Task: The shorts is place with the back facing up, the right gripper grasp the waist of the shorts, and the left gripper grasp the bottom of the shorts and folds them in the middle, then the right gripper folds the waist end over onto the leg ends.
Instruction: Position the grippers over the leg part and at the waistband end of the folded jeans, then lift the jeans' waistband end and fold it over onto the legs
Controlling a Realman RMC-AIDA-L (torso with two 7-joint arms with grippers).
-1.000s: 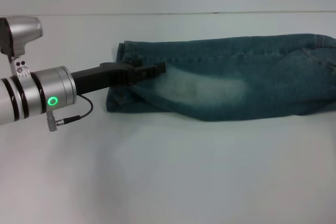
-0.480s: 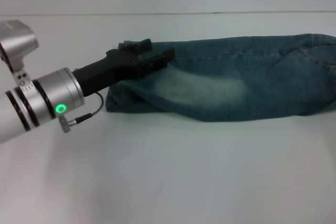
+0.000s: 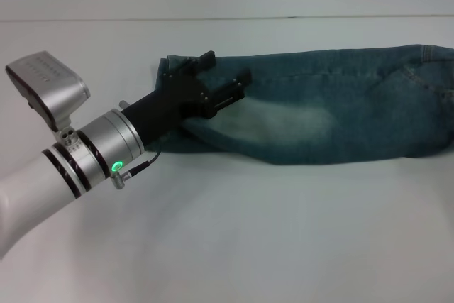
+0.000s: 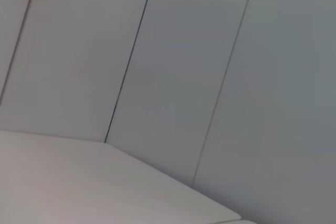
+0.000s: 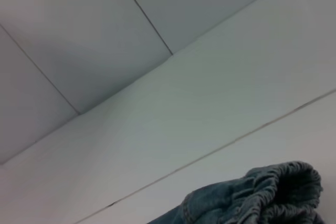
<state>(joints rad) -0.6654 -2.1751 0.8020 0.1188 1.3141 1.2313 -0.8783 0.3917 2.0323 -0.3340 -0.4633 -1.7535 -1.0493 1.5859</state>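
My left claw (image 3: 221,77) hangs over the left end of the shorts (image 3: 319,111), reaching in from the near left, its two black fingers (image 3: 234,90) spread apart with nothing between them. The silver wrist with its green light (image 3: 115,167) sits nearer and further left, above the bare white surface (image 3: 248,232). The shorts lie flat on that surface as one long narrow band running left to right, already doubled lengthwise, with a pale faded patch (image 3: 284,118) along the middle. The leg hems (image 3: 164,104) are at the left end, partly covered by my fingers, and whether a fingertip touches the cloth there I cannot tell from the head view. The wider end with a back pocket (image 3: 429,86) runs off at the right edge. My right claw is not visible in any view, so I cannot say how its fingers stand; its wrist camera shows only the gathered, ruffled waist (image 5: 262,195) bunched up close, with the white surface and wall panels (image 5: 79,35) behind.
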